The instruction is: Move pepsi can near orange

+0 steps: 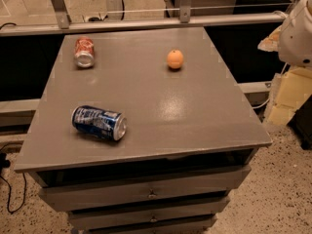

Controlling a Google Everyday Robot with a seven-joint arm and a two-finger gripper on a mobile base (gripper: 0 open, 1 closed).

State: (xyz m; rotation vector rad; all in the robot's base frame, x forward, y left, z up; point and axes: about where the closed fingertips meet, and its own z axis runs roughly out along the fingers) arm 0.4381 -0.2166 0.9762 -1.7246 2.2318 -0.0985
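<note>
The pepsi can, dark blue with light markings and silver ends, lies on its side near the front left of the grey table top. The orange sits toward the back, right of the middle, well apart from the can. My gripper is in view. It shows with a white rounded part of the robot at the right edge, beyond the table's right side.
A red-and-silver can lies on its side at the back left of the table. The table has drawers below its front edge. A metal rail runs behind it. Yellowish gripper fingers are in the air at right.
</note>
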